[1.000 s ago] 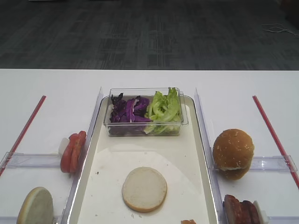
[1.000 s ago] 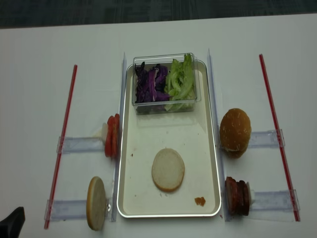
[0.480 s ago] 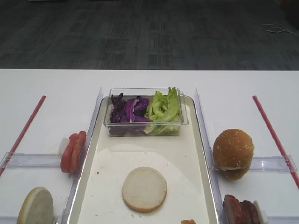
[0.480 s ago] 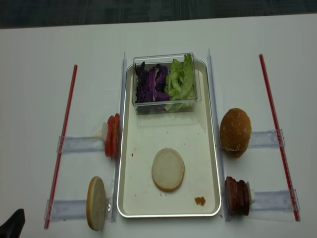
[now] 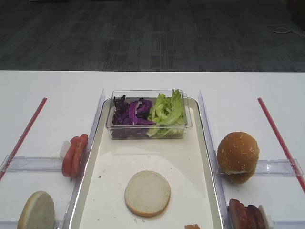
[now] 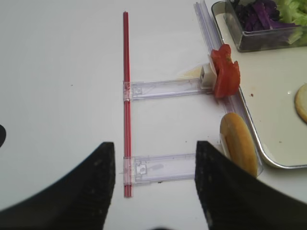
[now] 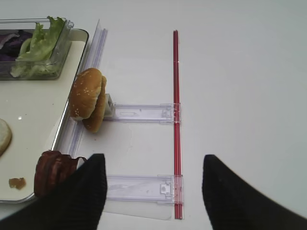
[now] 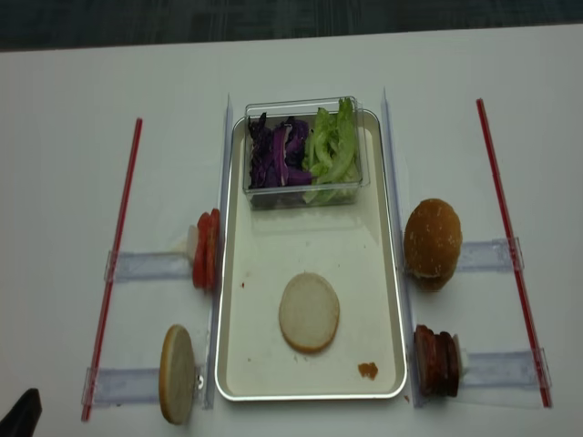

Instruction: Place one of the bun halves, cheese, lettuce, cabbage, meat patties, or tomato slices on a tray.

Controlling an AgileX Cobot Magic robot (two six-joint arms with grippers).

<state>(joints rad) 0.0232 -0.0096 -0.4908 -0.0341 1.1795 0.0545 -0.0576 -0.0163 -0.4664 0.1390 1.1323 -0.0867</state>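
A flat bun half (image 5: 147, 192) (image 8: 309, 311) lies on the long cream tray (image 8: 310, 396) (image 5: 196, 143). Another bun half (image 8: 177, 373) (image 6: 238, 143) stands on edge left of the tray, with the tomato slices (image 8: 206, 248) (image 6: 224, 72) behind it. Lettuce (image 5: 167, 112) and cabbage (image 5: 132, 113) fill a clear box at the tray's far end. Meat patties (image 8: 436, 360) (image 7: 55, 170) stand at its right. The cheese is out of view. My left gripper (image 6: 154, 148) is open over the table, left of the standing bun half. My right gripper (image 7: 153, 160) is open beside the patties, empty.
A whole sesame bun (image 8: 432, 241) (image 7: 88, 98) stands right of the tray. Clear plastic holders (image 6: 165, 88) (image 7: 141, 112) and red strips (image 8: 120, 246) (image 8: 506, 237) lie on the white table on both sides. A small orange crumb (image 8: 367, 370) sits in the tray's near right corner.
The black tip of the left gripper at the bottom left corner of the realsense view has drawn back a little toward the near edge. The food has not moved.
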